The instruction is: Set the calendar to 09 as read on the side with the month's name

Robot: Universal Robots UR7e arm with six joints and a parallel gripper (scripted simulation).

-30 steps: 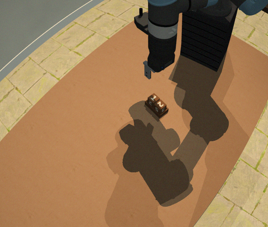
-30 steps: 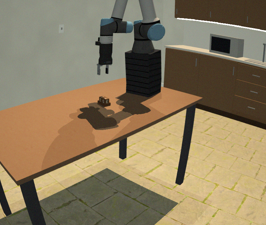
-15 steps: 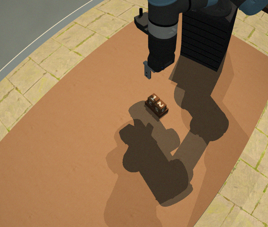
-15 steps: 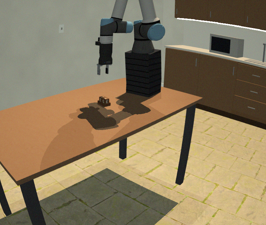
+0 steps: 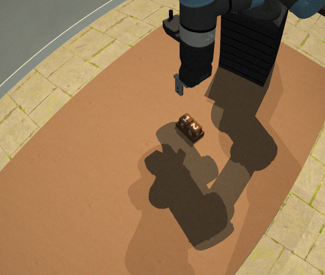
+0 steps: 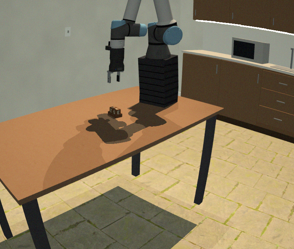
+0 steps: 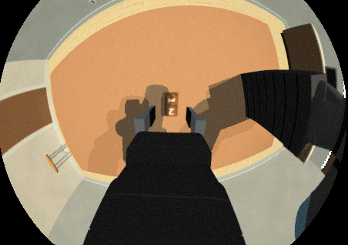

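"So, where are the blocks?"

"The two cubes (image 5: 190, 122) (image 6: 114, 110) (image 7: 171, 105) sit in the tray (image 5: 197, 139) (image 6: 115, 115) (image 7: 165, 113), below the wide-open gripper (image 5: 183, 91) (image 6: 113, 78) (image 7: 170, 112), toward twelve o'clock in the wrist view."

An orange-brown table (image 5: 82, 165) (image 6: 48, 139) (image 7: 185, 41) with a small dark-brown tray (image 5: 194, 141) (image 6: 118, 116) and the black block-shaped robot pedestal (image 5: 242, 50) (image 6: 152, 80) (image 7: 269, 95) on it.

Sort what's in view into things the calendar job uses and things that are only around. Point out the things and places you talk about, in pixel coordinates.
Part of the job:
- tray (image 5: 197, 138) (image 6: 115, 115)
- cube with 1 on top (image 5: 186, 118) (image 7: 172, 99)
- cube with 2 on top (image 5: 194, 126) (image 7: 171, 111)
- table (image 5: 82, 165) (image 6: 48, 134) (image 7: 173, 41)
- gripper (image 6: 113, 79) (image 7: 170, 112)

Only around:
- microwave (image 6: 262, 52)
- faucet (image 6: 291, 58)
- wall switch (image 6: 67, 31)
- cabinets (image 6: 238, 83)
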